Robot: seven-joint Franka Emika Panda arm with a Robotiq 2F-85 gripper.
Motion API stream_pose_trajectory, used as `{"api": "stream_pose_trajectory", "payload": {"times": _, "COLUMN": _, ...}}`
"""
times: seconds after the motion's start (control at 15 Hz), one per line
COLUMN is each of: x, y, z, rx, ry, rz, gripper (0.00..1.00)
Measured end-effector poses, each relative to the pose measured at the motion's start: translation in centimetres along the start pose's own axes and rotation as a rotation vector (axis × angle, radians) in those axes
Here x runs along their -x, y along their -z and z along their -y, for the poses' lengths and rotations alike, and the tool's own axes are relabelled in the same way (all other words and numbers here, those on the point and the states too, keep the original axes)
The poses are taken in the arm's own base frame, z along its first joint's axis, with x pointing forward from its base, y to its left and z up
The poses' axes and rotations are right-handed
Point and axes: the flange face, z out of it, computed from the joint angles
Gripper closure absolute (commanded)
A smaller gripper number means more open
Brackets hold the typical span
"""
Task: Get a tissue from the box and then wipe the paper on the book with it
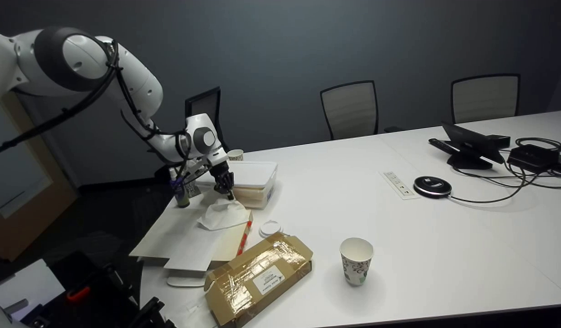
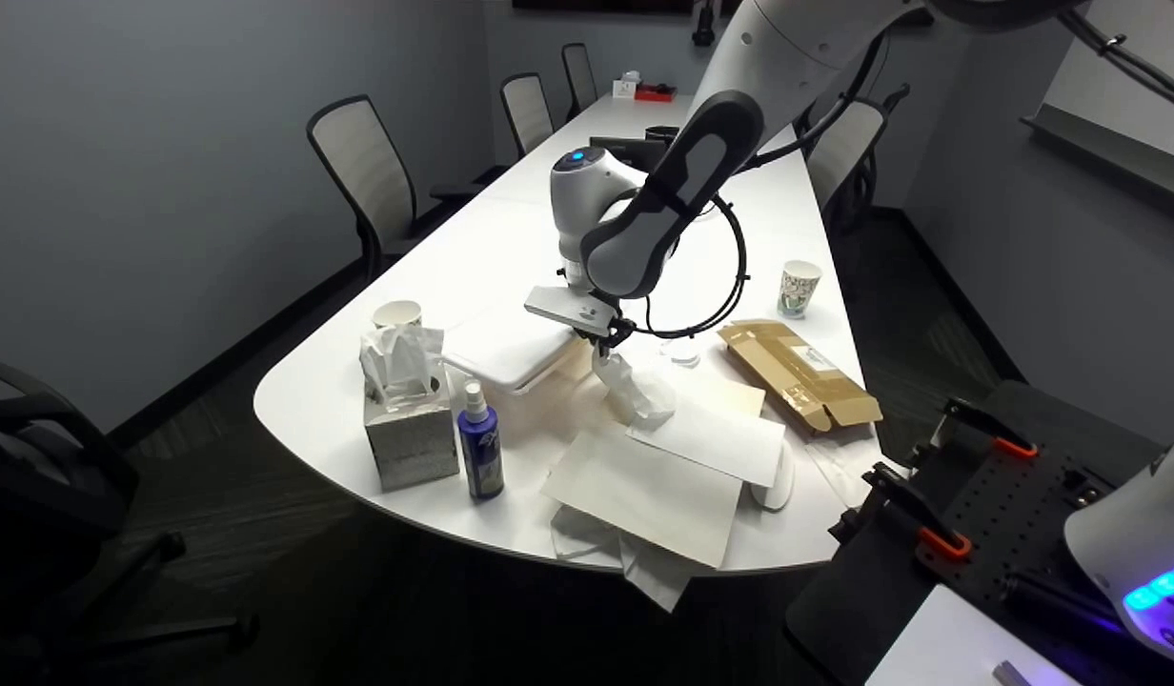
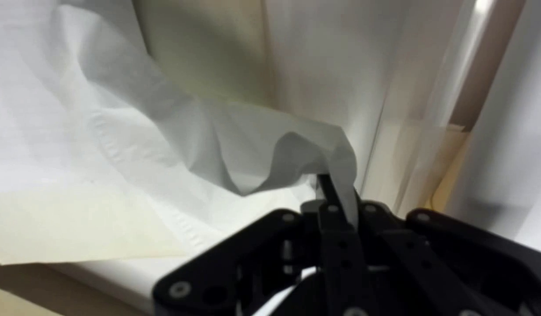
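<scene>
At the left, near the rounded corner of the desk (image 2: 492,238), an exterior view shows the box (image 2: 411,448) nearly whole, a white tuft (image 2: 401,362) poking from its top; where the arm (image 1: 137,79) crosses in front, an exterior view gives only a patch of the box (image 1: 192,188). The spray bottle (image 2: 482,448) stands just beside it, close to the same curved edge, and the lidded container (image 2: 511,348) sits farther in. Next, close to that edge, lies the book (image 2: 644,495), wide and pale, with the paper (image 2: 730,443) on it; an exterior view shows a red strip (image 1: 245,238) on the side below the tissue (image 2: 641,393). The wrist view makes the grip plain: the fingers (image 3: 340,241) are pressed together on a pinched end of the tissue, which trails from them over the paper. The arm arches high, slopes down over the desk and bends near its end, so the fingers point down between the container and the paper's inner end. Along the right edge lies the cardboard packet (image 2: 801,376), and the patterned cup (image 2: 799,289) stands upright beyond it, near that edge too. Well down the desk, in from both long edges, an exterior view shows the round black device (image 1: 432,187).
</scene>
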Motion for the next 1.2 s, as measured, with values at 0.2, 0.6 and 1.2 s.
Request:
{"api": "stream_pose_trajectory", "payload": {"times": 0.2, "x": 0.4, "y": 0.3, "z": -0.4, "rx": -0.004, "ry": 0.046, "rz": 0.100, "gripper": 1.00}}
{"api": "stream_pose_trajectory", "payload": {"times": 0.6, "x": -0.3, "y": 2.9, "z": -2.2, "rx": -0.020, "ry": 0.109, "rz": 0.257, "gripper": 1.00}}
{"api": "stream_pose_trajectory", "payload": {"times": 1.2, "x": 3.2, "y": 13.3, "z": -4.5, "rx": -0.141, "ry": 0.311, "rz": 0.372, "gripper": 1.00}}
